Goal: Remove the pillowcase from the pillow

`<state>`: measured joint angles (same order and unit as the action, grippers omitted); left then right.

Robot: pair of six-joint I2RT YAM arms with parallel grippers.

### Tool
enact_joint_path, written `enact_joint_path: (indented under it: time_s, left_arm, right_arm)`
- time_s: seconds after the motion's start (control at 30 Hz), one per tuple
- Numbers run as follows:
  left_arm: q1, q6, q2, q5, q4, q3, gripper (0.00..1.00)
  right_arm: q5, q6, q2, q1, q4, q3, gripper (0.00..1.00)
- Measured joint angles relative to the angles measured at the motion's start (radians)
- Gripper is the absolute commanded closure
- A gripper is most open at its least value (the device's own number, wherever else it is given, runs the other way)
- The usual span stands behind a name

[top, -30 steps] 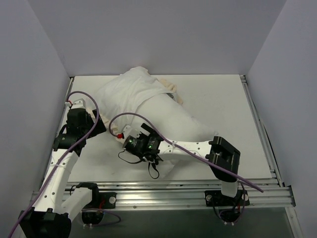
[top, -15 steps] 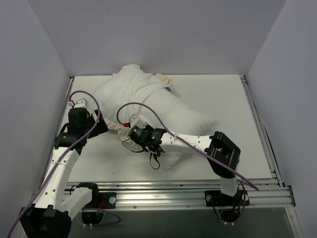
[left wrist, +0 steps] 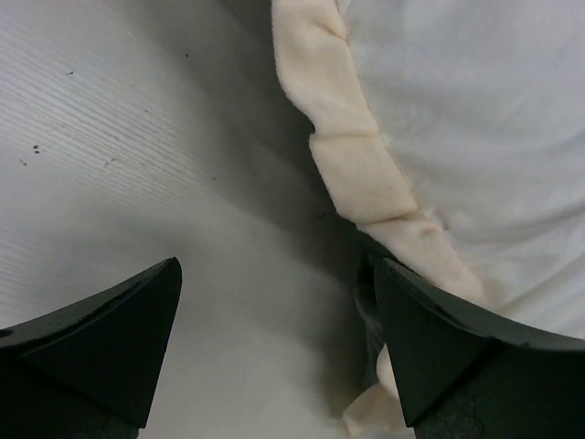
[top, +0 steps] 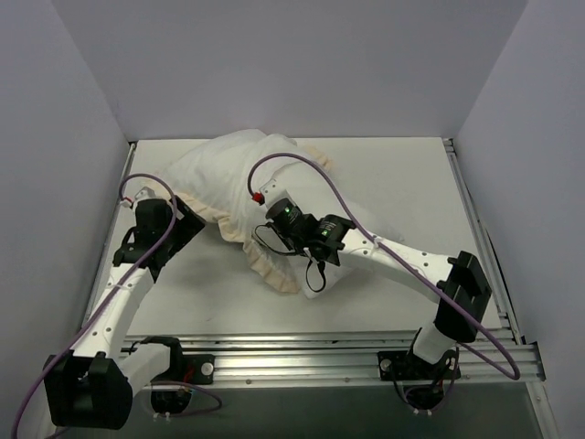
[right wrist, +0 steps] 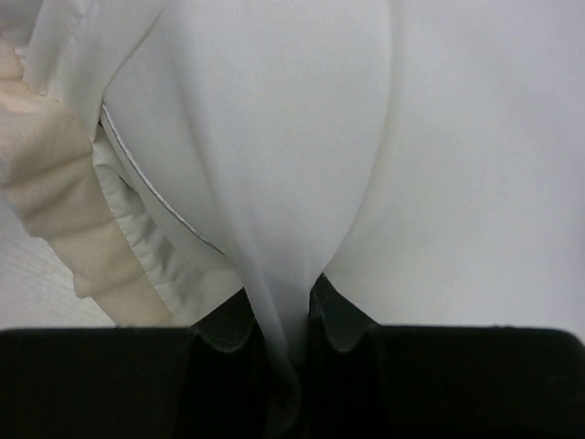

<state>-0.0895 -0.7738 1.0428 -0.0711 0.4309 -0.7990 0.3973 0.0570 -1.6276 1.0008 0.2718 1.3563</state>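
The pillowcase [top: 228, 169] lies bunched at the back left, white reverse up, its cream frill [top: 247, 251] curving along the near side. My right gripper [top: 274, 217] reaches into the bundle. In the right wrist view it [right wrist: 279, 297] is shut on a fold of smooth white fabric that looks like the pillow [right wrist: 457, 165], with the frill [right wrist: 55, 201] to its left. Most of the pillow is hidden under the cover and arm. My left gripper [top: 190, 219] stands open over the table [left wrist: 137, 137]. It [left wrist: 274, 274] holds nothing, and its right finger is beside the frill [left wrist: 356, 165].
White walls close in the table on the left, back and right. An aluminium rail [top: 320, 352] runs along the near edge and another [top: 475, 229] down the right side. Purple cables [top: 302, 165] loop above both arms.
My right gripper has shut on white fabric and swung back and to the right. The pillow's end still sticks out to the right. The frill has spread nearer, and the left arm has edged back.
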Motion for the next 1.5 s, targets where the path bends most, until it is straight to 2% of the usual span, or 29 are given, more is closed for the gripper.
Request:
enact_joint_path:
  time_s: [0.23, 0.47, 0.53, 0.63, 0.67, 0.77, 0.9, 1.1, 1.27, 1.5]
  left_arm:
    - [0.000, -0.172, 0.077, -0.034, -0.214, 0.069, 0.00]
    - [0.000, -0.232, 0.203, -0.056, -0.364, 0.055, 0.17]
    - [0.001, -0.244, 0.232, -0.058, -0.384, 0.055, 0.25]
    - [0.001, -0.260, 0.255, -0.063, -0.424, 0.063, 0.44]
    - [0.001, -0.262, 0.259, -0.064, -0.437, 0.066, 0.56]
    - [0.001, -0.265, 0.273, -0.068, -0.467, 0.072, 0.80]
    - [0.001, -0.258, 0.288, -0.082, -0.496, 0.073, 0.97]
    - [0.014, -0.240, 0.296, -0.175, -0.477, 0.036, 0.98]
    - [0.059, -0.211, 0.303, -0.272, -0.405, -0.101, 0.98]
    - [0.121, -0.152, 0.396, -0.288, -0.354, -0.301, 0.98]
  right_arm:
    - [-0.107, 0.026, 0.066, -0.029, -0.010, -0.073, 1.00]
    - [-0.149, 0.036, 0.094, -0.054, -0.024, -0.090, 1.00]
    - [-0.156, 0.040, 0.102, -0.059, -0.026, -0.096, 1.00]
    - [-0.167, 0.045, 0.109, -0.063, -0.028, -0.103, 1.00]
    - [-0.169, 0.047, 0.111, -0.064, -0.028, -0.104, 1.00]
    - [-0.172, 0.048, 0.111, -0.066, -0.029, -0.104, 1.00]
    - [-0.175, 0.050, 0.114, -0.067, -0.028, -0.106, 1.00]
    - [-0.173, 0.061, 0.181, -0.081, 0.011, -0.107, 1.00]
    - [-0.162, 0.082, 0.352, -0.124, 0.104, -0.108, 1.00]
    - [-0.175, 0.108, 0.615, -0.237, 0.237, -0.084, 1.00]
